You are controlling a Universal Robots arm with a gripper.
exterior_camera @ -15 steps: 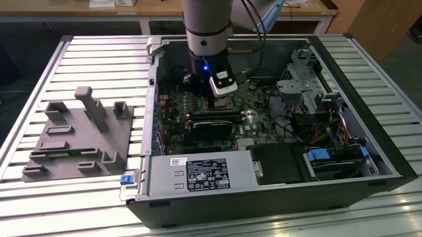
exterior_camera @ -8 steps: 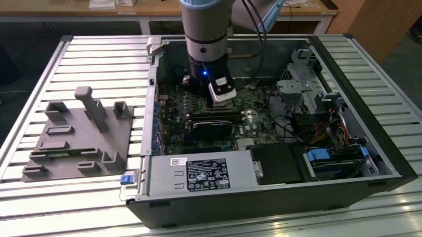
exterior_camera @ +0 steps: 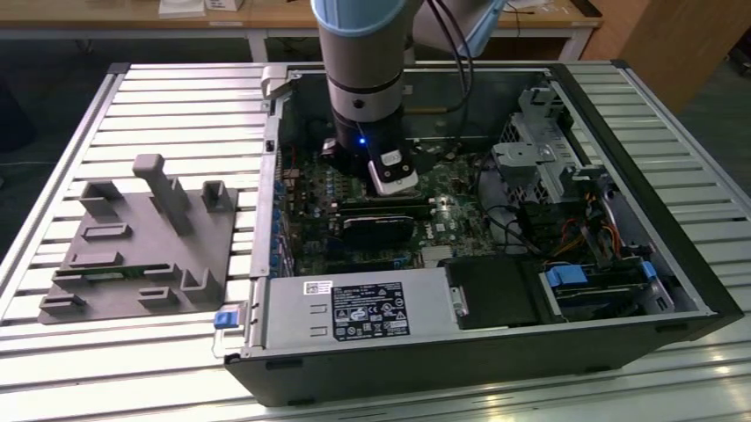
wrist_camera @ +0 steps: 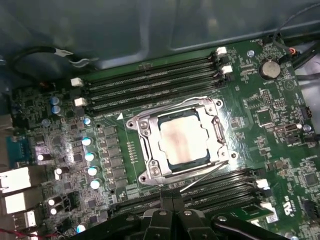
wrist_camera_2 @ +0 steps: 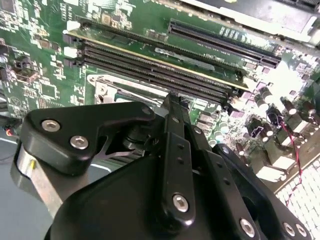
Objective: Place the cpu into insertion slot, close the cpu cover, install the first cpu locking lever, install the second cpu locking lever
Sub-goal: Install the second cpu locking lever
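In the first wrist view the cpu (wrist_camera: 182, 137), a dull silver square, lies in the insertion slot (wrist_camera: 145, 176) on the green motherboard. The cpu cover (wrist_camera: 150, 147), a metal frame, lies flat around it. One thin wire lever (wrist_camera: 170, 106) runs along the socket's edge beside the memory slots. Another wire lever (wrist_camera: 210, 172) stands out at a slant from the opposite side. My gripper (wrist_camera: 172, 200) hovers just off that side with its black fingers (wrist_camera_2: 175, 130) shut together and nothing between them. In the second wrist view its tip (wrist_camera_2: 172, 99) is by the socket's metal rim (wrist_camera_2: 115, 87).
The arm (exterior_camera: 364, 79) reaches down into the open computer case (exterior_camera: 657, 220). Long black memory slots (wrist_camera: 150, 85) flank the socket. A grey power-supply box (exterior_camera: 352, 312) and drive bays (exterior_camera: 593, 286) sit near the front. A grey fixture (exterior_camera: 141, 246) rests on the slatted table.
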